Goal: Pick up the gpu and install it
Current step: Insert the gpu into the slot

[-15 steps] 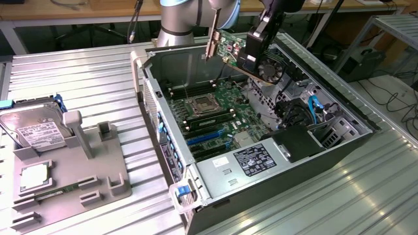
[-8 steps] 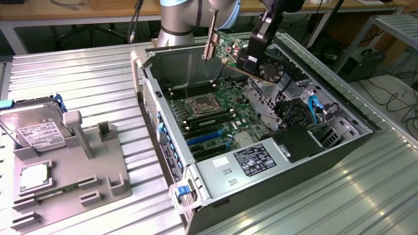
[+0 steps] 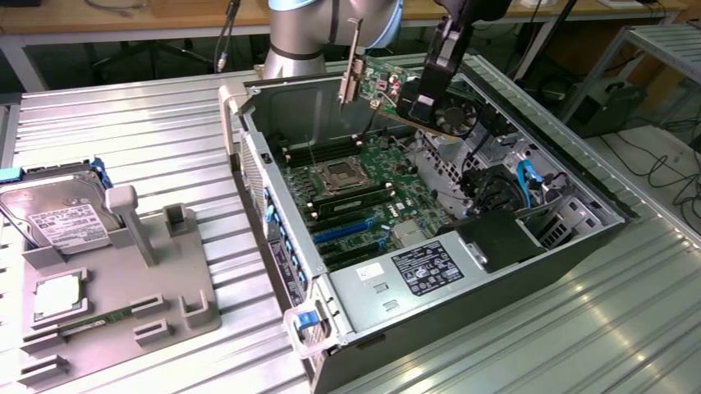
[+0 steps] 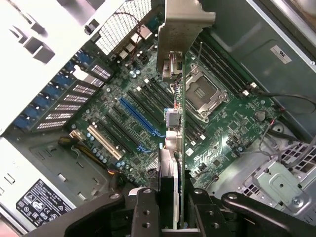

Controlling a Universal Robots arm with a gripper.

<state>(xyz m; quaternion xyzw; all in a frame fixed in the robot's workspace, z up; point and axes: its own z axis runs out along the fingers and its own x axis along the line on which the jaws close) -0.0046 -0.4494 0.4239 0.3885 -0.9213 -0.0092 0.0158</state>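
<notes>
The gpu (image 3: 408,92) hangs tilted in the air above the back of the open computer case (image 3: 279,246). It is a thin green-edged card with a round black fan (image 3: 458,117) and a long pale metal bracket (image 3: 350,70). My gripper (image 3: 436,72) is shut on its upper edge. In the wrist view the gpu (image 4: 177,143) appears edge-on between my two black fingers (image 4: 145,212), its bracket (image 4: 183,29) pointing away. Below it lies the motherboard (image 4: 232,128) with a long blue slot (image 4: 138,116); the card is well above the slots and touches nothing.
Inside the case are a CPU socket (image 3: 334,174), a power supply (image 3: 428,271) and blue cables (image 3: 528,185). On the exterior view's left, a grey fixture (image 3: 110,304) carries a silver hard drive (image 3: 61,217) and a green memory stick (image 3: 93,324). The ribbed metal table (image 3: 570,328) surrounds everything.
</notes>
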